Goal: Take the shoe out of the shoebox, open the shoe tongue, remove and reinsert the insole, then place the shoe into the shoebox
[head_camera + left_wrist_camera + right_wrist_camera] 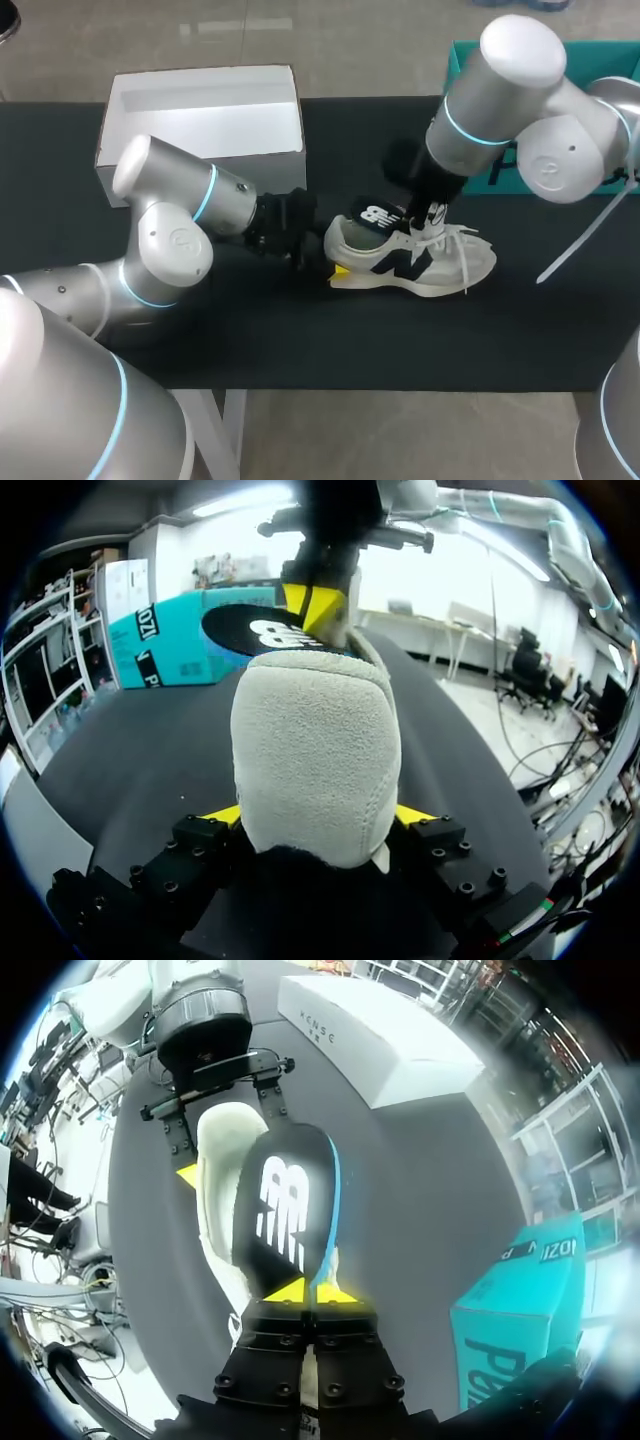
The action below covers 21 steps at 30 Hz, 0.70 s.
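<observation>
— At mid-worktop (300, 340) the shoe (415, 260) is lying on its sole, out of the shoebox (200, 110), which is sitting open, back and to your left.

— Which way is it running?

— Its long axis is running across you: heel toward your left arm, toe toward your right. Your left hand (318, 815) is clamping the heel, one yellow tip on each side, and is bracing the shoe from behind.

— And my right?

— Your right hand (312, 1293) is coming down over the laces, with its tips closed tight on the insole (285, 1210). The insole is lining up with the shoe. Its logo end is rising over the heel opening and pointing back toward your left hand. The coming move is turning on that line: I'm judging that whether you're drawing the insole out or feeding it back, you're going to be travelling along the shoe's length, with your left hand taking the push or pull.

— What am I not seeing?

— Your right hand is hiding the forward part of the insole, so I'm not telling you whether its front is inside the shoe or free. The insole is covering part of the shoe's interior from above. The head view is hiding the tongue under your right wrist. Your left wrist view is showing mostly heel, with the rest of the shoe mostly cut off apart from the insole's raised end.
</observation>
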### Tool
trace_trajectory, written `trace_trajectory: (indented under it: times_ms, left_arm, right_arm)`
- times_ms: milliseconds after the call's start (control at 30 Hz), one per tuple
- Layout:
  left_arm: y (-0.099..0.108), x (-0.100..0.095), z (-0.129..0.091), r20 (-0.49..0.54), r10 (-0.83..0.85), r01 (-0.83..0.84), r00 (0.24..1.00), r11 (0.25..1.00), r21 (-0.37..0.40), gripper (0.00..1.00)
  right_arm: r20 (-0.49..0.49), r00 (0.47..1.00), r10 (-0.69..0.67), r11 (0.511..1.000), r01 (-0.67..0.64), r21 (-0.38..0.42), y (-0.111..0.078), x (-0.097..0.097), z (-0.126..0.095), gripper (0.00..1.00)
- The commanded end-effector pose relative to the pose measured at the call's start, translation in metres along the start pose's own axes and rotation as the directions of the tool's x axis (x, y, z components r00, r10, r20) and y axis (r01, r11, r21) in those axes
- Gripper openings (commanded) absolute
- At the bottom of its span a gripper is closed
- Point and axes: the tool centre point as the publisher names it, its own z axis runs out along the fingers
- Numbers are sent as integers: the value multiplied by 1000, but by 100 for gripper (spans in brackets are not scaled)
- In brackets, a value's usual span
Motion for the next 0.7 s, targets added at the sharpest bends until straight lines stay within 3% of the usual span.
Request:
trace_trajectory:
  times_ms: [33,267,467,700]
  left_arm:
    - [1,1,1,0,1,-1,1000,1000,1,0]
    - [1,1,1,0,1,-1,1000,1000,1,0]
    - [1,1,1,0,1,-1,1000,1000,1,0]
    - [1,1,1,0,1,-1,1000,1000,1,0]
  right_arm:
    - [-6,1000,-30,999,30,-24,14,-3,1,0]
    - [-29,997,-78,993,75,-96,47,-7,10,0]
    - [-87,996,-5,964,-18,-266,55,-11,18,0]
    - [-59,990,127,892,-140,-430,64,-15,-10,0]
